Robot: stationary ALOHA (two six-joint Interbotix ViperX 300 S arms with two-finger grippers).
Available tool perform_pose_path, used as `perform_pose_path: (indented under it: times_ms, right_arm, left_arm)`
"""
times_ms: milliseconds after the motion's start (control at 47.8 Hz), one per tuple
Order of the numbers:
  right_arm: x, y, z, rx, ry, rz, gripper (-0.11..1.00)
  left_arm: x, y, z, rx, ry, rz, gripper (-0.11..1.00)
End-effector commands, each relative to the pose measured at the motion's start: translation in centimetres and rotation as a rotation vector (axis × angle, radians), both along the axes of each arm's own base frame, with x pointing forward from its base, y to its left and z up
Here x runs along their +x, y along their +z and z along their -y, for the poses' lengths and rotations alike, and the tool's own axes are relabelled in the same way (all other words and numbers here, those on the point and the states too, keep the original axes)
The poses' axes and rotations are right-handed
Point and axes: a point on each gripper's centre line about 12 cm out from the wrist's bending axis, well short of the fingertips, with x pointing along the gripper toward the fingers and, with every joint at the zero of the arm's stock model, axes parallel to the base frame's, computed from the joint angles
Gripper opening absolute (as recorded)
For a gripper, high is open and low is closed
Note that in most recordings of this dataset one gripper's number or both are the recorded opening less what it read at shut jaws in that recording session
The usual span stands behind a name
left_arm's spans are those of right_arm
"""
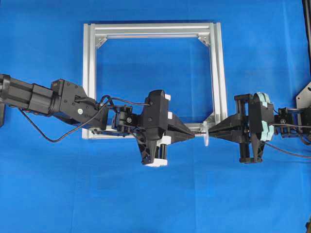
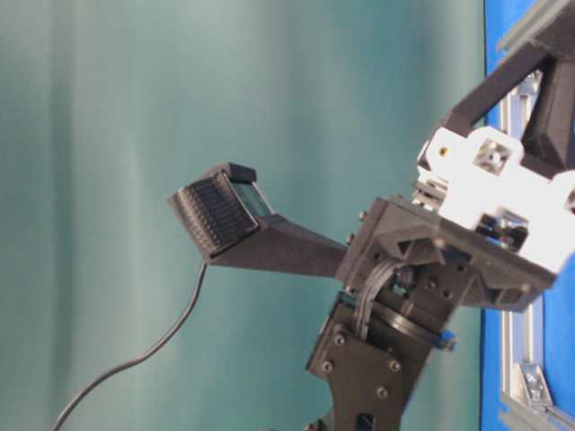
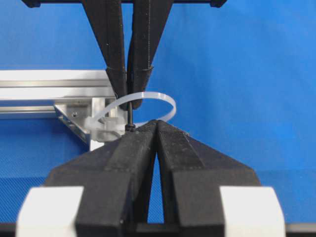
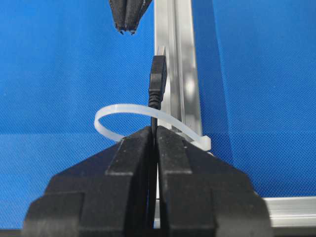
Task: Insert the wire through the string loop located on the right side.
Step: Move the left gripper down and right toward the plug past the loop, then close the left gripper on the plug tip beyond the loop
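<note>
Black end effector [image 4: 154,129] over blue cloth [image 4: 256,98].

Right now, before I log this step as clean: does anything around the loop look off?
Nothing looks damaged or askew. The wire runs through the string loop, pinched by the right end effector. One small oddity: the left end effector is shut and empty, apart from the wire's tip.
</note>
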Motion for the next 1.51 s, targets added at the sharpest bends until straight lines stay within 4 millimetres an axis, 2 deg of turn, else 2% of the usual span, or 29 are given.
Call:
perform_pose_path:
  times_ms: [0, 42, 84, 314, 377, 565, 774, 921, 1486]
  right_arm:
    - [0.5, 0.6, -0.1, 0.005, -0.002, 0.029, -0.04]
    - [0.5, 0.6, -0.1, 0.006, -0.003, 0.030, -0.04]
    - [0.4, 0.6, 0.0, 0.006, -0.005, 0.028, -0.04]
    - [0.5, 0.6, -0.1, 0.005, -0.002, 0.026, -0.04]
    - [0.5, 0.6, -0.1, 0.007, -0.003, 0.026, -0.04]
    - [0.5, 0.6, -0.1, 0.005, -0.002, 0.026, -0.04]
    - [0.5, 0.5, -0.1, 0.005, -0.002, 0.025, -0.04]
    - [0.5, 0.6, -0.1, 0.005, -0.002, 0.026, -0.04]
    - [0.4, 0.5, -0.1, 0.005, -0.001, 0.023, -0.04]
  left_arm:
    - [0.4, 1.4, 0.0, -0.001, -0.001, 0.037, 0.01]
    - [0.5, 1.5, 0.0, -0.002, -0.001, 0.040, 0.05]
    - [0.5, 1.4, 0.0, -0.003, 0.000, 0.038, 0.13]
    - [0.6, 1.5, -0.1, -0.003, 0.003, 0.041, 0.81]
    - [0.8, 1.6, -0.2, -0.004, 0.004, 0.046, 0.91]
    - [1.0, 1.3, -0.5, -0.003, 0.010, 0.040, 0.89]
    - [1.2, -1.7, -1.3, 0.005, 0.027, -0.020, 0.89]
    - [1.5, -2.6, -1.5, 0.006, 0.033, -0.030, 0.89]
    - [1.7, -2.7, -1.3, 0.005, 0.029, -0.033, 0.88]
